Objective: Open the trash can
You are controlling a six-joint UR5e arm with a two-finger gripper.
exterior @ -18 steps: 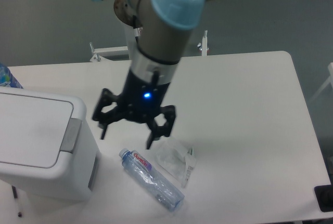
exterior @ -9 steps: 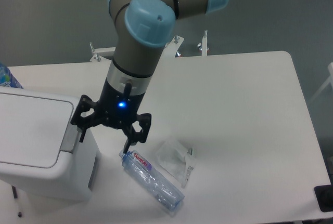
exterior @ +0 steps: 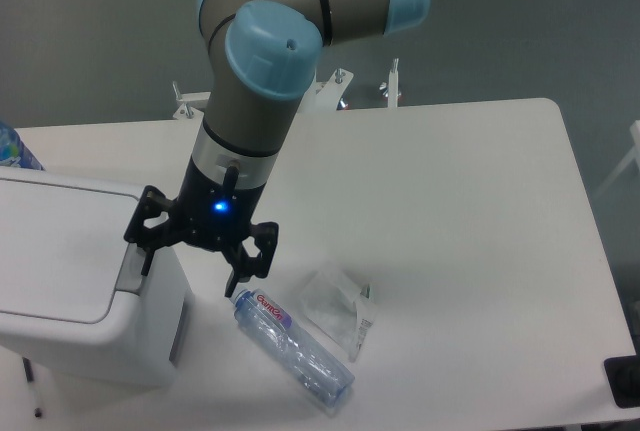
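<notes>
Trash can (exterior: 75, 281) at 8 o'clock on the worktop (exterior: 470, 211), lid flat and shut; contents hidden; gripper (exterior: 192, 256) hovers with fingers spread, empty, one finger over the grey push-bar (exterior: 135, 264); pressing likely remains; bottle (exterior: 292, 345) and plastic wrapper (exterior: 335, 306) lie outside at 6 o'clock.

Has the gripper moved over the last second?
Yes. The gripper has shifted left, from above the plastic bottle to the trash can rim, jaws open.
</notes>
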